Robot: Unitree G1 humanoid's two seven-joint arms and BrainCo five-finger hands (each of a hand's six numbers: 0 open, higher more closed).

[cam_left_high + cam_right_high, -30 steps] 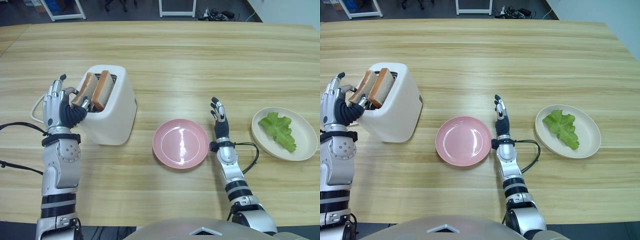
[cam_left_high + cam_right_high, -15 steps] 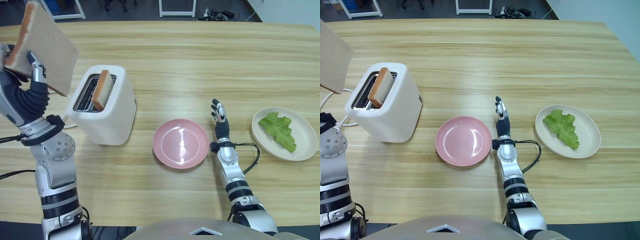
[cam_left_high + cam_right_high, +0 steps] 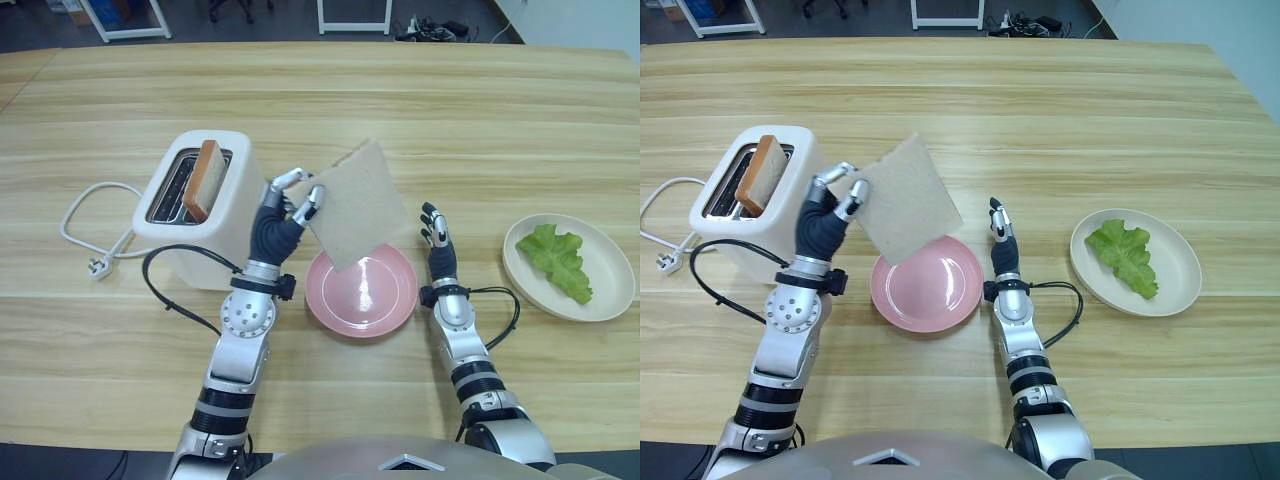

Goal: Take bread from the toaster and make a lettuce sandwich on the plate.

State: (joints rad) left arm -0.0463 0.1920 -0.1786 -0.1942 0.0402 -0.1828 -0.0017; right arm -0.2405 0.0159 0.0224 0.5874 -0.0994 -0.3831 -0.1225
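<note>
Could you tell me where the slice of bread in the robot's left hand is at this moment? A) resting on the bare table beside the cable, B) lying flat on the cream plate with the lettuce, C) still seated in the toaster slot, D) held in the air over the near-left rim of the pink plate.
D: the left hand grips the bread slice by one edge, tilted above the pink plate, which holds nothing yet.

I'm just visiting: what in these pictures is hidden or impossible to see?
Pink plate: far rim, both views, behind the bread slice in the left hand.
Second slice: lower part, both views, sunk inside the toaster.
The bread slice's other face: turned away from the camera.
</note>
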